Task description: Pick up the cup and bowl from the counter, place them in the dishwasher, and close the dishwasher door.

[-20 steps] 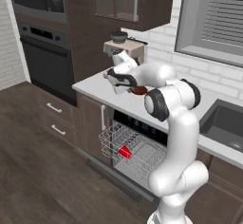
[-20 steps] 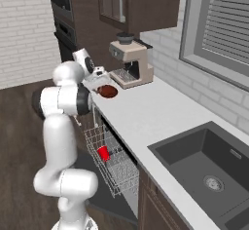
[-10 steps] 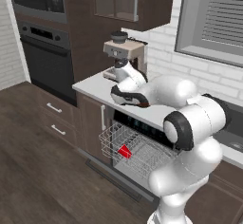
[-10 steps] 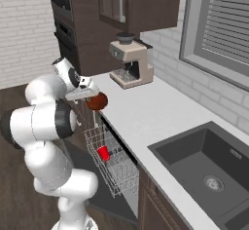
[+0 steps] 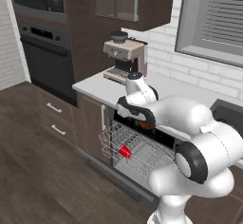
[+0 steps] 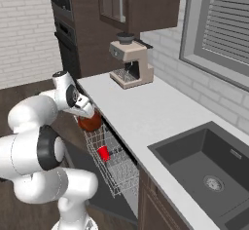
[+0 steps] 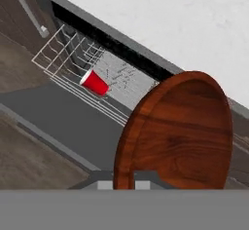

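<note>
The bowl [image 7: 177, 131] was clamped by its rim in the gripper [image 7: 124, 184], jaws pinched nearly together on it, hanging just off the counter [image 6: 146, 112] edge and above the pulled-out wire rack [image 5: 137, 152] — so the drop was pretty much straight down and a touch outward from the hand. The cup [image 7: 95, 83] was already lying on its side in that rack, off to one side of the bowl. The dishwasher door [image 7: 73, 117] lay flat open below, over dark wood floor [image 5: 42, 180] — coffee machine [image 6: 130, 61] further back on the counter
</note>
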Tool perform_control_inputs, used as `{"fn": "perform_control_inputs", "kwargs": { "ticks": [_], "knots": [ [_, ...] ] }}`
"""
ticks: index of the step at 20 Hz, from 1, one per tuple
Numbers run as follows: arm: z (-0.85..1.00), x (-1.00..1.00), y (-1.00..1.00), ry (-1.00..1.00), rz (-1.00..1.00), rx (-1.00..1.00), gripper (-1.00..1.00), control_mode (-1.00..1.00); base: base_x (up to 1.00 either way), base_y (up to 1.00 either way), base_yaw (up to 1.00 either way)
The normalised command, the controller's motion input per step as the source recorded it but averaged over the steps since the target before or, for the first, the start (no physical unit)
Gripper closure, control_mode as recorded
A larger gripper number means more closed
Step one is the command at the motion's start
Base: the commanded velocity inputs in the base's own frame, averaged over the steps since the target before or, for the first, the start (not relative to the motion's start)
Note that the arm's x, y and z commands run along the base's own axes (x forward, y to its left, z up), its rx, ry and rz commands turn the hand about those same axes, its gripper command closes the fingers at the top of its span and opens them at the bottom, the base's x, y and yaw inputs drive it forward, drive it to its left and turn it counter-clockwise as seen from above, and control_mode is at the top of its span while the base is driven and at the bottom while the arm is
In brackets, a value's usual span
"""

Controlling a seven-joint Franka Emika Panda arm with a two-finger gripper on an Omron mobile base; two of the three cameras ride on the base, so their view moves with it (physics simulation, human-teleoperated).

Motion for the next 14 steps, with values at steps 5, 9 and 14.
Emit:
{"fn": "perform_control_inputs", "kwargs": {
  "ticks": [5, 9, 14],
  "knots": [
    [-0.66, -0.46, 0.02, -0.16, -0.20, 0.07, 1.00, -1.00, 0.00, 0.00, 0.00],
    [-0.65, -0.04, -0.04, -0.04, -0.14, 0.00, 1.00, -1.00, 0.00, 0.00, 0.00],
    [-0.81, 0.32, -0.12, 0.10, -0.02, 0.00, 1.00, -1.00, 0.00, 0.00, 0.00]
  ]
}}
